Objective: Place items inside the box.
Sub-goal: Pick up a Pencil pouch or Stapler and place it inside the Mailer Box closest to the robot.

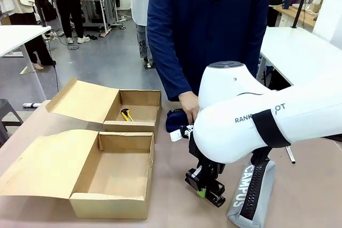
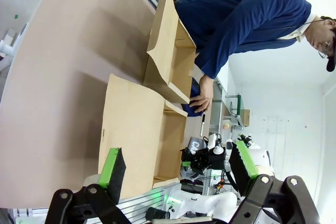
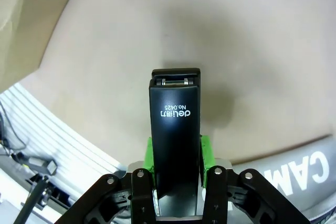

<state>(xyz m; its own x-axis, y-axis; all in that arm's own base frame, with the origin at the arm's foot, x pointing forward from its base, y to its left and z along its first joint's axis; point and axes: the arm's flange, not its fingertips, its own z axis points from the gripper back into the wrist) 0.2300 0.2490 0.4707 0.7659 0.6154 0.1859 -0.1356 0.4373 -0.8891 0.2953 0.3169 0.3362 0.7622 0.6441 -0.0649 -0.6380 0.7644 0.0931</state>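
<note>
Front view: the stapler point(image 1: 212, 191) is pinched by the right gripper point(image 1: 203, 184), low beside the case point(image 1: 251, 193). Left wrist view: the left gripper point(image 2: 176, 156) is spread, empty. Right wrist view: the stapler is clamped near one end, so it could pivot or slip when carried.

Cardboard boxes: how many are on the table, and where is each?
2. One open brown cardboard box lies near the robot's edge, left of the middle; the second open brown cardboard box lies just behind it, holding a small yellow pen-like tool.

Black stapler point(image 3: 175, 145), grey pencil case point(image 1: 251, 193)
</note>
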